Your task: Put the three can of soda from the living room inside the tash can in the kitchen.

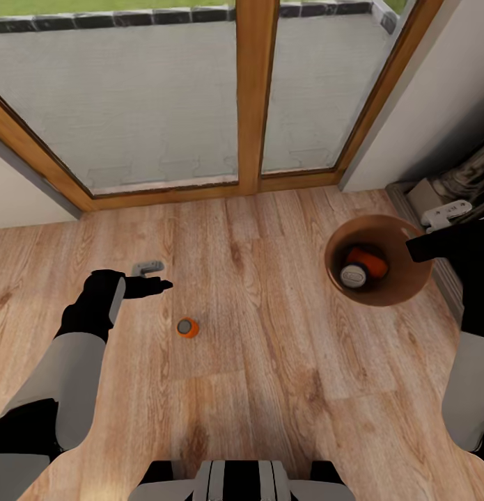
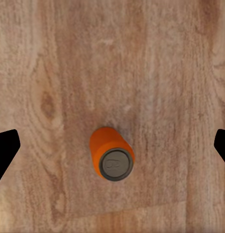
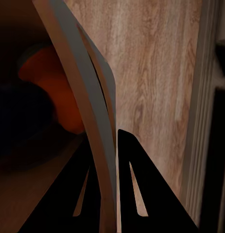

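Note:
One orange soda can (image 1: 187, 327) stands upright on the wood plank floor, and from above it shows its grey top (image 2: 112, 158). My left gripper (image 1: 150, 277) hovers over the floor just beyond it. It is open, with the fingers spread wide to either side of the can and not touching it (image 2: 112, 145). At the right, my right gripper (image 1: 417, 249) is shut on the rim of the trash can (image 1: 402, 292). The rim wall (image 3: 88, 97) sits between its fingers. Inside the trash can lie an orange can (image 1: 370, 261) and a second can (image 1: 354, 276) showing its grey top.
Wood-framed glass doors (image 1: 258, 90) close the far side, with white walls to either side. A low grey ledge with pale objects (image 1: 447, 209) runs along the right wall beside the trash can. My base (image 1: 242, 483) is at the near edge.

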Robot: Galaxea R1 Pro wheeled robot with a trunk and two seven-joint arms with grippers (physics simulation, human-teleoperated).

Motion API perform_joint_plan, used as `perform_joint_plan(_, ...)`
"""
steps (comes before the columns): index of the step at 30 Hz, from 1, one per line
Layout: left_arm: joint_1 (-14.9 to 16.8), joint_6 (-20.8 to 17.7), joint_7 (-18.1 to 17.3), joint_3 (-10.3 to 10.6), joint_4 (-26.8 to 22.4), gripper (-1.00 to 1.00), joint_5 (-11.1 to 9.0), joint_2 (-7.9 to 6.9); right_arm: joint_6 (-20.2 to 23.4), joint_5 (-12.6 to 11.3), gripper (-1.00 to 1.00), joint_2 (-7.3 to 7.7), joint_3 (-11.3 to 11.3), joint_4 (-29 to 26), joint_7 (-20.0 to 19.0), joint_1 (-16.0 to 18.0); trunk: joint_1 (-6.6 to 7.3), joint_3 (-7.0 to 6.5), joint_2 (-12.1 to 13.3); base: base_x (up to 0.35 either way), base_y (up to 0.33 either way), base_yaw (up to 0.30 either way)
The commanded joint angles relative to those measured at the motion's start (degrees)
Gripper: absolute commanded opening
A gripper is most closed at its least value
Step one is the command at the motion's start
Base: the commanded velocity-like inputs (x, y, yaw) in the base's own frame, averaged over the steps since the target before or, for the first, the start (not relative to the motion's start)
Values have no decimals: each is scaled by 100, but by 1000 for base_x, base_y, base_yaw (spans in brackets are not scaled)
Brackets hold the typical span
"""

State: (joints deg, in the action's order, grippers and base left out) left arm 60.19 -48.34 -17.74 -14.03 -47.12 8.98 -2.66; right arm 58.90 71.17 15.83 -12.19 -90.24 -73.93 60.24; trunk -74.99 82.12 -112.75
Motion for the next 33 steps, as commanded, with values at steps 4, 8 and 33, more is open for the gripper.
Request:
perform_joint_plan(4, -1, 3, -1, 3, 14, 100, -1, 10, 16, -6, -100, -6, 11, -2, -34, 5, -87, 106, -162, 0, 0, 0)
perform_joint_plan(8, 1, 8, -1, 5, 11, 100, -1, 11, 15, -2, -100, -2, 14, -2, -34, 5, -175, 213, -323, 0, 0, 0)
perform_joint_plan(33, -30, 3, -12, 12, 36, 100, 25, 217, 8, 446, -100, -9, 22, -2, -42, 69, -636, 806, -1165, 0, 0, 0)
